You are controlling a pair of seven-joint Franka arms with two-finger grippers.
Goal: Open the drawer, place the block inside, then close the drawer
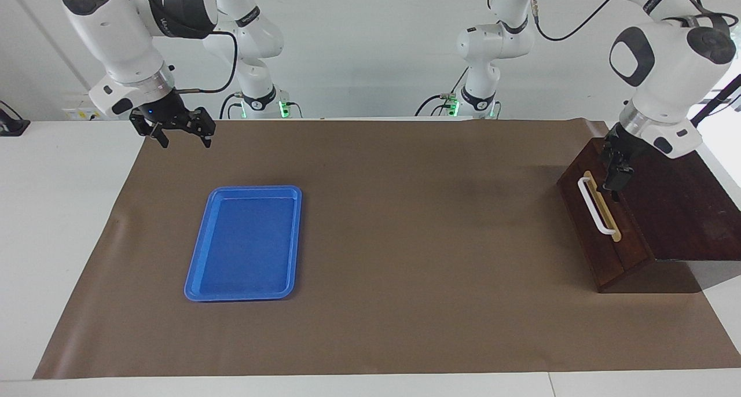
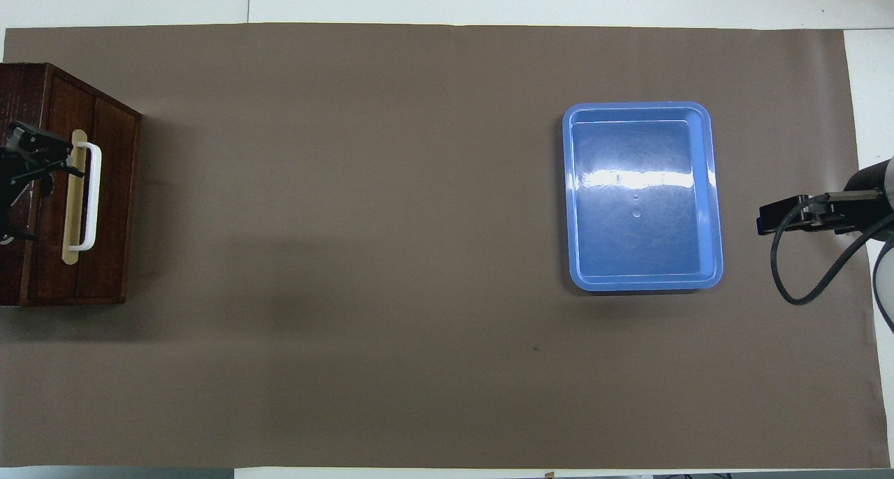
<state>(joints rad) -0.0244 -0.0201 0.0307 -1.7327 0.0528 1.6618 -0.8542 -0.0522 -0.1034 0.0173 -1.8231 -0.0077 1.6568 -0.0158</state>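
The drawer (image 1: 613, 255) is shut flush in its dark wooden box (image 1: 683, 212) at the left arm's end of the table. Its white bar handle (image 1: 596, 206) faces the table's middle. The drawer also shows in the overhead view (image 2: 112, 207). My left gripper (image 1: 613, 180) hangs just over the top edge of the box, above the handle, and holds nothing that I can see; it also shows in the overhead view (image 2: 17, 175). The yellow block is hidden. My right gripper (image 1: 184, 138) is open and empty and waits above the mat's edge at the right arm's end.
A blue tray (image 1: 255, 189) lies on the brown mat (image 1: 405, 241) toward the right arm's end, with nothing in it; it also shows in the overhead view (image 2: 637, 106).
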